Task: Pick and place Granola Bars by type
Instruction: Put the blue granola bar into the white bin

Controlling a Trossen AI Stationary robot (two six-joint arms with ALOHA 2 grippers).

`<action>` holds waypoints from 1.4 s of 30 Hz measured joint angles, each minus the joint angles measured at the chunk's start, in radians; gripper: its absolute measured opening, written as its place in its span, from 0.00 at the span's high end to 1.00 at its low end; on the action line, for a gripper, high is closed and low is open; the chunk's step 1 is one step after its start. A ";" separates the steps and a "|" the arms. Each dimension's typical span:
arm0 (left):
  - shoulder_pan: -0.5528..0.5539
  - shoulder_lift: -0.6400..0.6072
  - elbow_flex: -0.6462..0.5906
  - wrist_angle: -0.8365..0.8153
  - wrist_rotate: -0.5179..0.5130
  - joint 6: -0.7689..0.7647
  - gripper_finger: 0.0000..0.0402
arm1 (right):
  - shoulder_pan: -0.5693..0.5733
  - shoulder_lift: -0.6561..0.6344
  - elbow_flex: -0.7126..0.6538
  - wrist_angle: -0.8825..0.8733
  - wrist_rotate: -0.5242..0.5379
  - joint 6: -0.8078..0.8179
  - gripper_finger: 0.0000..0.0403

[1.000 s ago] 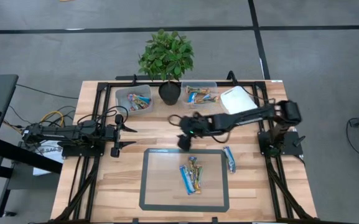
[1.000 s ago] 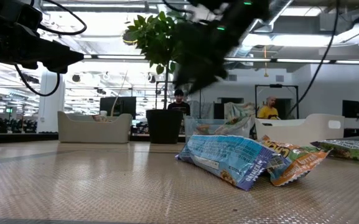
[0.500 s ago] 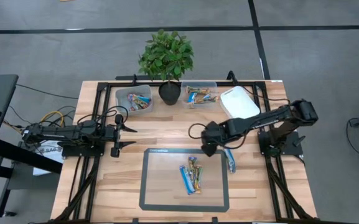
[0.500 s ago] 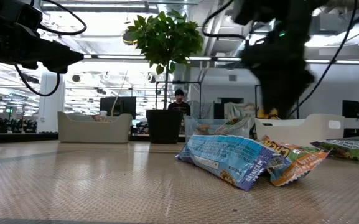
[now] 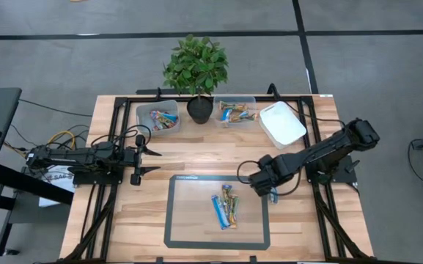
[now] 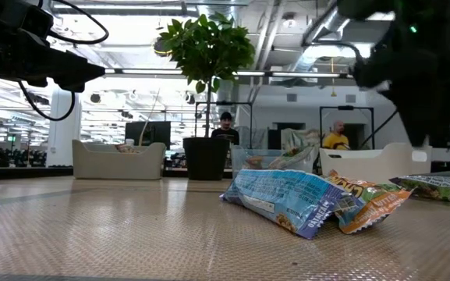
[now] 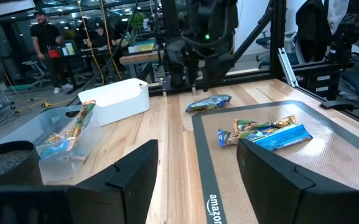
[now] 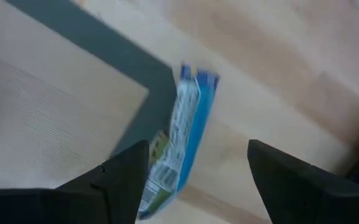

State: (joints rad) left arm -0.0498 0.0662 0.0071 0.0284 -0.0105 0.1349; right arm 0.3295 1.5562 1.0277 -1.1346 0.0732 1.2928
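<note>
A blue and white granola bar (image 8: 184, 140) lies flat on the wood at the mat's right border (image 5: 273, 195); one end overlaps the dark border. My right gripper (image 8: 195, 186) is open above it, a finger on either side, touching nothing; in the high view it is at the mat's far right corner (image 5: 262, 180). Several more bars (image 5: 226, 207) lie in a heap in the middle of the grey mat (image 5: 189, 220); they also show in the low view (image 6: 310, 199). My left gripper (image 5: 142, 161) waits open and empty at the table's left.
At the far edge stand two tubs with bars, a grey one left (image 5: 158, 117) and a clear one right (image 5: 235, 111) of a potted plant (image 5: 196, 70). A white tub (image 5: 282, 123) sits at the far right. People stand in the room behind.
My right gripper has swung from the middle of the table beyond the mat's far edge toward the table's right and near edges, and now stands over the blue and white bar at the mat's right border. The bars have not moved.
</note>
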 joint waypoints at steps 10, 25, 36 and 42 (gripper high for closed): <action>0.000 0.000 0.000 0.000 0.000 0.000 0.47 | 0.031 -0.007 -0.207 0.324 -0.128 0.044 0.34; 0.000 0.000 0.000 0.000 0.000 0.000 0.47 | 0.050 -0.011 -0.296 0.418 -0.125 0.045 0.43; 0.000 0.000 0.000 0.000 0.000 0.000 0.47 | 0.033 -0.032 -0.303 0.441 -0.088 -0.031 0.78; 0.000 0.000 0.000 0.000 0.000 0.000 0.47 | -0.042 -0.116 -0.271 0.448 0.099 -0.178 0.90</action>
State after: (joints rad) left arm -0.0498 0.0662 0.0071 0.0284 -0.0105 0.1349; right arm 0.2871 1.4398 0.7571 -0.6870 0.1720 1.1150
